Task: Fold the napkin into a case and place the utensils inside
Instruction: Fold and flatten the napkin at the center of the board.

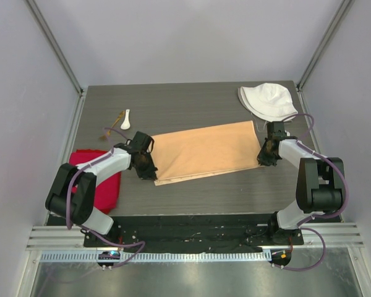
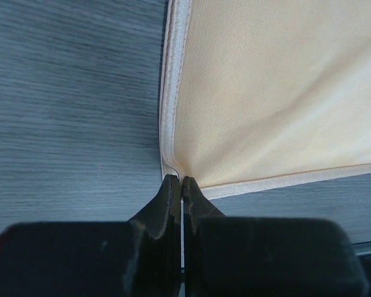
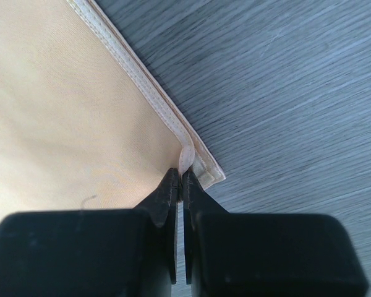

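Near corners of napkin (image 1: 204,151) pinched tight by left claw (image 2: 182,184) and right claw (image 3: 181,179); presumably so edge is carried evenly into next fold.

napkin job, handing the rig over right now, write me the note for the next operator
Left gripper: shut on the napkin at its near-left corner.
Right gripper: shut on its near-right corner.
The napkin lies flat between them as a wide layered rectangle, seemingly folded once.
Spoon and fork lie far left, outside it.
To do: fold down to a narrow case, then put both utensils in.
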### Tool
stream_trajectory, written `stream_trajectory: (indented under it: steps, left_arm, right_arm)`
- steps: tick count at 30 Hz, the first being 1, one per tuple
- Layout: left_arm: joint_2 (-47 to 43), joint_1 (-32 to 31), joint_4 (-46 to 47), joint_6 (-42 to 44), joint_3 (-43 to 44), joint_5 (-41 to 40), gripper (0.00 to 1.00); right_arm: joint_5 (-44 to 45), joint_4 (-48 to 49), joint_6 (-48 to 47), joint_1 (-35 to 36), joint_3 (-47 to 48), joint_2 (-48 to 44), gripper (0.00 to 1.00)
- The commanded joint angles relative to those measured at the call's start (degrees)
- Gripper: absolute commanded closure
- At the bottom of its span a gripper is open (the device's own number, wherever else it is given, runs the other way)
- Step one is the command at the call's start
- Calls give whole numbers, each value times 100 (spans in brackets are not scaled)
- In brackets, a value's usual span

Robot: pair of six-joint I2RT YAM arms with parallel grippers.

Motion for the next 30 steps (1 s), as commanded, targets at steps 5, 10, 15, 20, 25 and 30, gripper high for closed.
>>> stream_trajectory:
  steps: [5,10,15,20,25,30]
  left_arm:
    - [-434,-102,-530,-174,371,-84,100]
    - [-373,-145,-416,-261,222,82,100]
    - [-250,-417,-223,-455,20,171,100]
    - [-118,-488,-161,-525,-138,22,100]
    - [-179,-497,-196,-517,-314,-242,100]
    - [-188,-488,-284,-481,-402,-400,100]
  right_arm:
    - [182,95,48,-19,-79,165,99]
    - [156,104,57,-19,-79,200,99]
    - [165,95,57,-19,-79,217,99]
    - [156,95,57,-19,-70,209,99]
    - [191,78,40,-19,-70,200,99]
    - [182,86,40,-19,-61,244,99]
